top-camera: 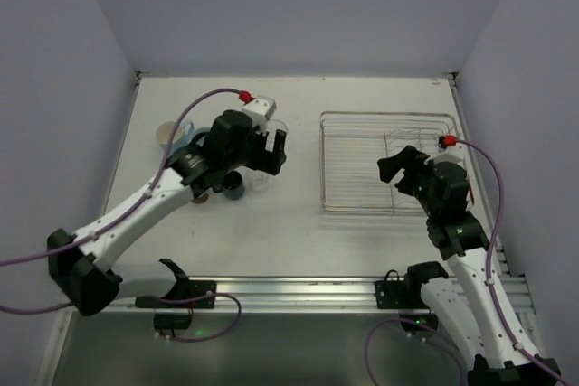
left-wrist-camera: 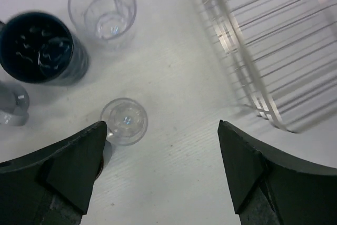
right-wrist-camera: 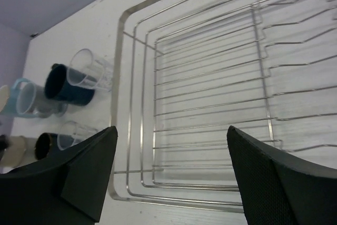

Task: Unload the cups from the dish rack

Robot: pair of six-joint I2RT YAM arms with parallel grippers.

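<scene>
Cups (top-camera: 226, 178) – all the ones in view stand grouped on the surface (top-camera: 298, 241) left of the dish rack (top-camera: 323, 160), none on its wires. In the right wrist view the rack floor and the divider prongs show bare.

Group, seen from the left wrist: a navy cup (left-wrist-camera: 39, 48), a clear tumbler (left-wrist-camera: 102, 6) beside it and a small clear glass (left-wrist-camera: 125, 121) nearer the camera, all upright with mouths up. They are set close together but apart from the rack wall, probably so that each drop needs only a short reach and the rack side stays free.

Left hand (left-wrist-camera: 160, 130) – fingers wide apart, nothing between them, above the surface. The small glass sits just beside its left finger (left-wrist-camera: 79, 167), seen through the gap. That reads as a release spot rather than a grasp.

Right hand (right-wrist-camera: 172, 135) is also spread and empty, hanging over the near part of the rack and facing its floor. It looks placed to search for a remaining cup.

Judgement: unloading looks finished, or nearly so.
</scene>
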